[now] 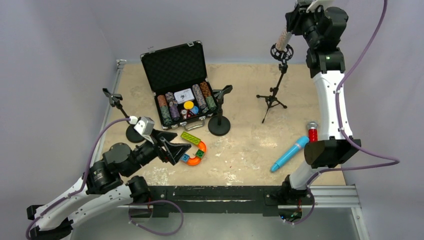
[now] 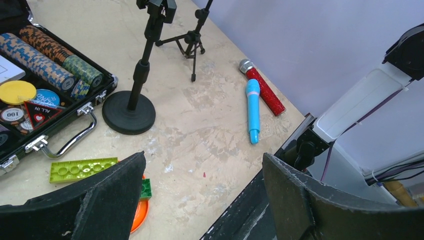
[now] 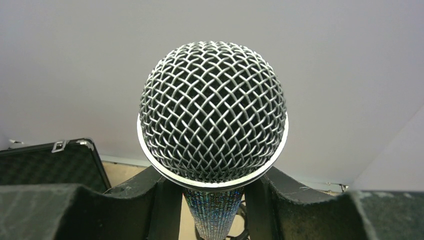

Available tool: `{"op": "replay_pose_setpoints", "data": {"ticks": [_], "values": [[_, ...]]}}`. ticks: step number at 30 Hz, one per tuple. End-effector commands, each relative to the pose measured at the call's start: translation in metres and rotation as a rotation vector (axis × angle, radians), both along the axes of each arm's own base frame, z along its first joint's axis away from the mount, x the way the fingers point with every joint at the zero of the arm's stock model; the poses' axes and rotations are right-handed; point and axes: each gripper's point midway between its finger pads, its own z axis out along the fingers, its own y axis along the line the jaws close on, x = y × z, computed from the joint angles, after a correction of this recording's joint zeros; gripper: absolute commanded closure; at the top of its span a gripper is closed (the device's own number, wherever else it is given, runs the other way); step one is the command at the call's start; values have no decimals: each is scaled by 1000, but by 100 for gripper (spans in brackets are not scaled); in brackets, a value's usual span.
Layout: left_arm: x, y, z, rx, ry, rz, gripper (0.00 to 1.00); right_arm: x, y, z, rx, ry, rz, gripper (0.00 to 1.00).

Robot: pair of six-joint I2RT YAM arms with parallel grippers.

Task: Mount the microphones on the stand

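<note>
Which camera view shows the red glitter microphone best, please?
The left wrist view: the red glitter microphone lies there whole on the table, beside the light-blue microphone. In the top view only its head end shows; the right arm hides the rest. The right wrist view does not show it.

Light-blue microphone [image 2: 253,110], red glitter microphone [image 2: 265,95], grey-meshed silver glitter microphone [image 3: 212,110]

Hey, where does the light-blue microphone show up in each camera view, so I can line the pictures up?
Top external: the light-blue microphone lies diagonally at lower right.
Left wrist: the same microphone lies right of centre, beside the red glitter microphone.
Right wrist: not in it.
Shared landmark: the black chip case, visible in all three views.
</note>
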Motion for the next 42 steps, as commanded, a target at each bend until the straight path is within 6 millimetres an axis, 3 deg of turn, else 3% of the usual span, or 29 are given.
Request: {"op": "replay_pose_setpoints", "data": {"ticks": [1,13,23,29,42], "values": [[2,0,5,-10,0,13,10,-26,7,55,23,-135,33,100],[0,3,8,-7,1,12,10,12,-2,7,-39,-52,-13,100],[-1,4,8,-10,1,9,10,14,-12,-16,-83,-8,-57,100],[-2,6,7,-15,3,11,10,9,-20,-13,-86,-8,-103,100],[-3,4,4,-20,5,4,10,-2,-2,-68,-67,217,-2,100]]}}
